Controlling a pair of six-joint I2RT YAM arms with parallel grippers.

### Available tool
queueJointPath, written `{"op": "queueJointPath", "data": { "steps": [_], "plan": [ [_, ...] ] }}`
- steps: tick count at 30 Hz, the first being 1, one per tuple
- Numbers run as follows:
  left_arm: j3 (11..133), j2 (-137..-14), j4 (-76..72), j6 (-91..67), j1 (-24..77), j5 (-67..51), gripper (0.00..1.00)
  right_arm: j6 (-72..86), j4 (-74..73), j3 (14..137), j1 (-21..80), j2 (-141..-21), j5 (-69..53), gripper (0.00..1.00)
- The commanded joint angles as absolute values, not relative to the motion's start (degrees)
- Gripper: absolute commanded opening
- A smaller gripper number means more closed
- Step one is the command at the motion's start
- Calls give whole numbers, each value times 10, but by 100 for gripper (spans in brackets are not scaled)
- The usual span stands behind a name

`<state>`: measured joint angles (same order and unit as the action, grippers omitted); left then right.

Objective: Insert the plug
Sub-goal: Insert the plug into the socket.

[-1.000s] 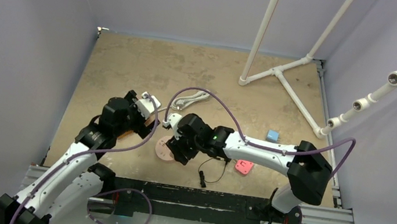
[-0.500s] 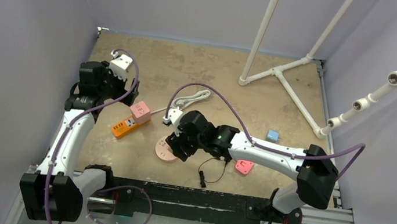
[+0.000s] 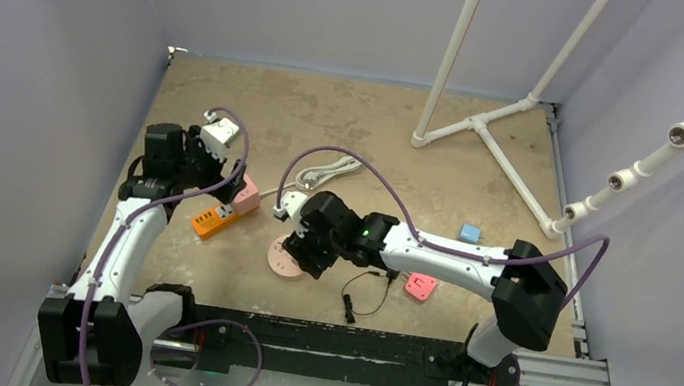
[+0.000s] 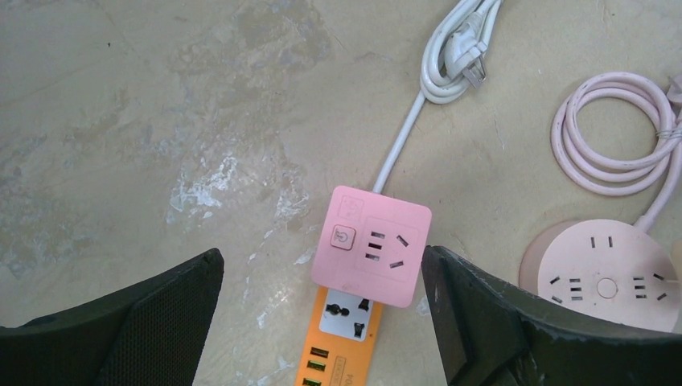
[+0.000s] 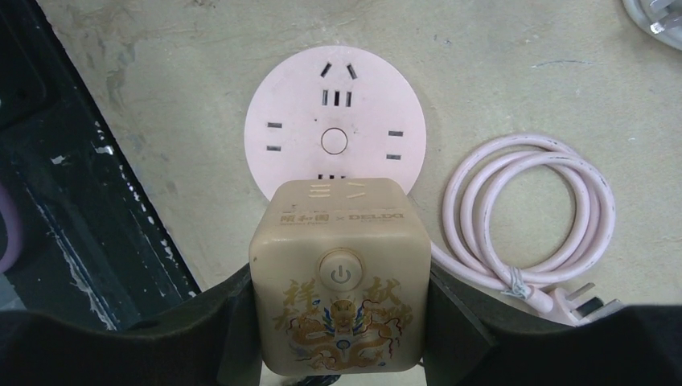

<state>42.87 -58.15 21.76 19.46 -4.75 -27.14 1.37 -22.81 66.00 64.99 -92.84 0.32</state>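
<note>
Right wrist view: we see our right gripper [image 5: 341, 330] clamped on the beige cube plug [image 5: 336, 265] at lower center, just below the round pink socket [image 5: 334, 133]; our left gripper [image 4: 318, 322] stands wide open.

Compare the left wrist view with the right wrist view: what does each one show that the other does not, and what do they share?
Only the left wrist view shows the pink square socket and the orange power strip whose end it overlaps. Only the right wrist view shows the beige cube socket with a dragon print, held in the right end effector. Both views show the round pink socket and the coiled pink cord lying on the table next to it.
</note>
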Motion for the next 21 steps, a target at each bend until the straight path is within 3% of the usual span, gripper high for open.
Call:
{"op": "queueJointPath", "data": {
  "steps": [1,21],
  "plan": [
    [410,-570,166,211,-50,-288,92,3,-217,687,655,-934,1,0],
    [384,-568,159,234,-49,-285,87,-17,-200,694,669,-949,-3,0]
  ]
}}
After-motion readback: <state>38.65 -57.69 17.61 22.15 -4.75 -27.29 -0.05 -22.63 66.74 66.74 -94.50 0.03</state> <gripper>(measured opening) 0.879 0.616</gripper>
